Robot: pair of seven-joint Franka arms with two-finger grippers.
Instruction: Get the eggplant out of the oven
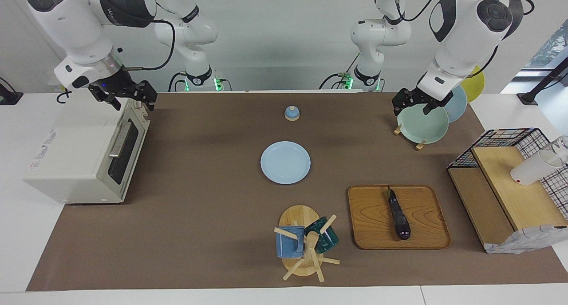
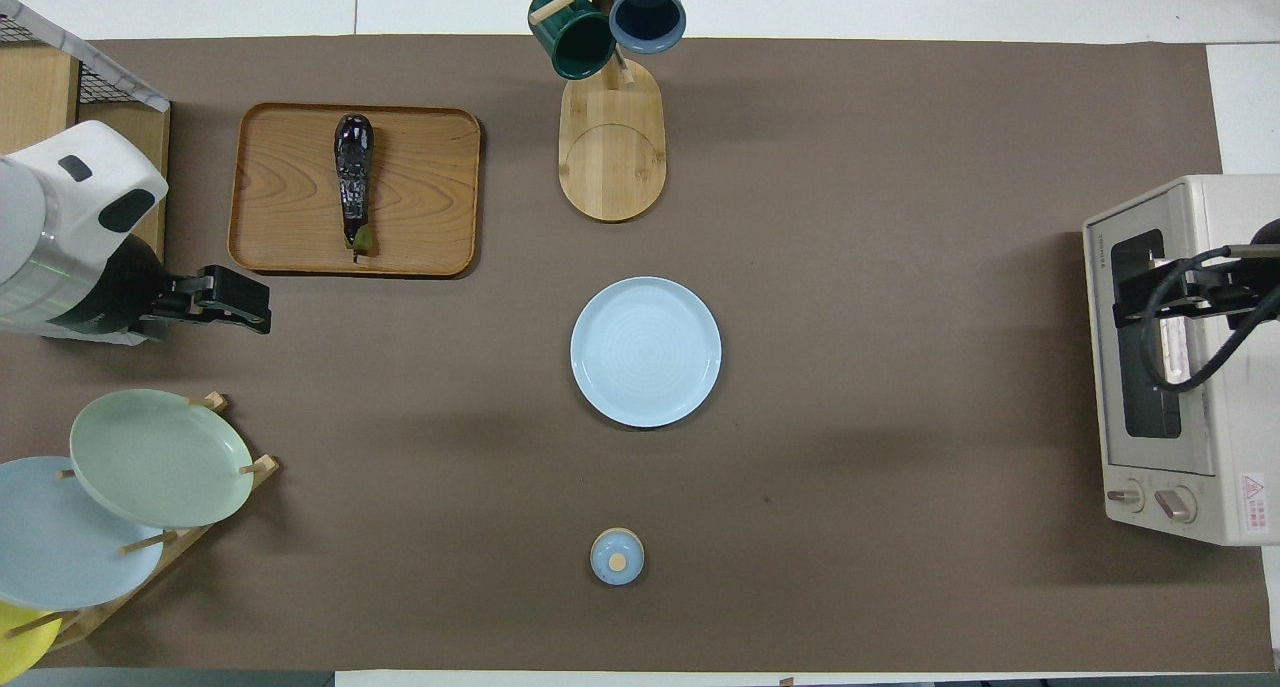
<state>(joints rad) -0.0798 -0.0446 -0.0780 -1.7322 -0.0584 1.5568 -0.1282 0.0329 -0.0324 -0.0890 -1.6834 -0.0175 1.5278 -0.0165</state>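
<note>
The eggplant (image 1: 399,217) (image 2: 352,179), dark and glossy, lies on a wooden tray (image 1: 372,218) (image 2: 290,192) toward the left arm's end of the table, with nothing touching it. At the right arm's end stands the cream oven (image 1: 71,149) (image 2: 1240,437), its door closed. My right gripper (image 1: 134,101) (image 2: 1130,302) hangs open and empty over the oven's upper front edge. High up, my left gripper (image 1: 410,109) (image 2: 255,309) is open and empty over the mat between the tray and the plate rack.
A light blue plate (image 1: 285,162) lies mid-table, and a small blue lidded piece (image 1: 291,113) sits nearer the robots. A mug tree (image 1: 304,245) stands beside the tray. The plate rack (image 1: 421,125) and a wire-and-wood shelf (image 1: 510,189) fill the left arm's end.
</note>
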